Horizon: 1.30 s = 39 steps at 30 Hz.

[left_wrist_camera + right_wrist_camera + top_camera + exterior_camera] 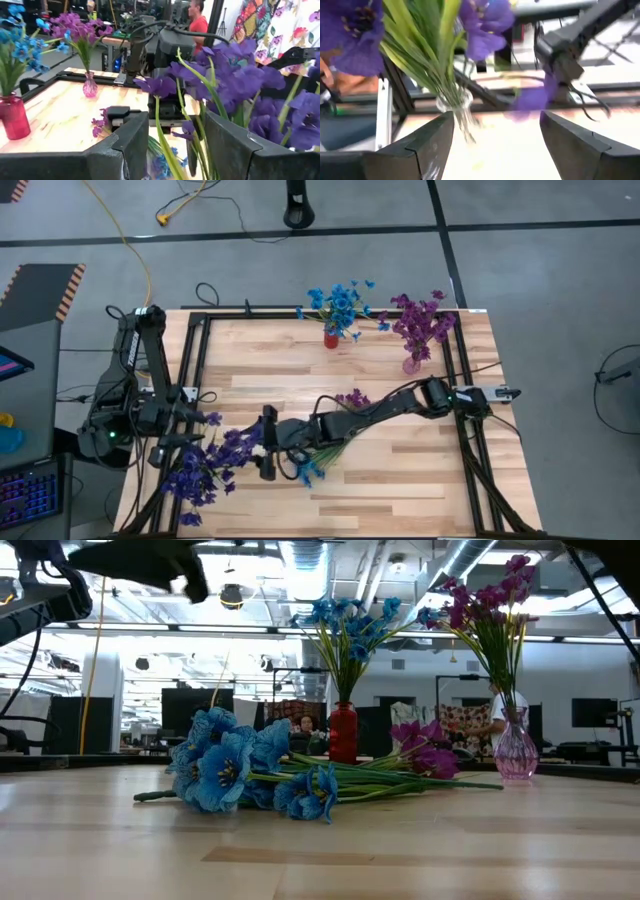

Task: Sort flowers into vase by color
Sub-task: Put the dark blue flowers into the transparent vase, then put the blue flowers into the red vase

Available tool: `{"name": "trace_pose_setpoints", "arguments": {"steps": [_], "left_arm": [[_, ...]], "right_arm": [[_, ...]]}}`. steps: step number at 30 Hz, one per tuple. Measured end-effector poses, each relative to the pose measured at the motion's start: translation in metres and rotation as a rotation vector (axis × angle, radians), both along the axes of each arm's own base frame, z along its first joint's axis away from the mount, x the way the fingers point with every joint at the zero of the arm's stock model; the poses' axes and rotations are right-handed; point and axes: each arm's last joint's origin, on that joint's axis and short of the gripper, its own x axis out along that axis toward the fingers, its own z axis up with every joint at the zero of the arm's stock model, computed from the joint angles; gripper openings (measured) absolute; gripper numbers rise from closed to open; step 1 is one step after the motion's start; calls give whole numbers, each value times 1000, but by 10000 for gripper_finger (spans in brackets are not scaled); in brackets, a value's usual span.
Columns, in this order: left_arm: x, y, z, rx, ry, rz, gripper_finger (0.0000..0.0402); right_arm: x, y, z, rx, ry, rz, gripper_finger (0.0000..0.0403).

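Flowers still to sort lie loose on the wooden table near its middle, blue blossoms toward the left arm, green stems running back toward the right arm. Left of their blossom end hangs the right gripper, fingers spread wide and empty. Just left of it, the left gripper is part open and empty by a dark violet bunch, which seems to stand in a small clear vase seen from the right wrist camera. So the right arm is nearer the loose flowers, whose long axis runs along its reach. At the far edge, a red vase holds blue flowers and a pink glass vase holds magenta ones. A brand label, "TROSSEN", is readable on the left arm.
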Motion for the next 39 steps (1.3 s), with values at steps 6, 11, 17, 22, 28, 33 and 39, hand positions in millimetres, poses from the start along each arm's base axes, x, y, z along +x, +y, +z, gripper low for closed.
{"name": "trace_pose_setpoints", "arguments": {"steps": [6,11,17,22,28,33,39], "left_arm": [[4,2,0,0,-11,58,178],[13,7,1,-7,-6,130,178],[23,21,3,-63,27,189,178],[31,34,5,-109,58,228,178],[41,47,5,-117,103,262,178],[50,55,3,-117,154,275,178],[58,66,2,-101,203,292,178]], "right_arm": [[-24,-14,20,-103,234,2,320],[-51,-19,40,-149,403,10,320],[-80,-16,60,-203,520,44,320],[-105,-7,72,-242,622,83,320],[-122,0,65,-254,780,84,320],[-133,11,48,-254,875,80,320],[-142,20,23,-284,956,97,320]]}}
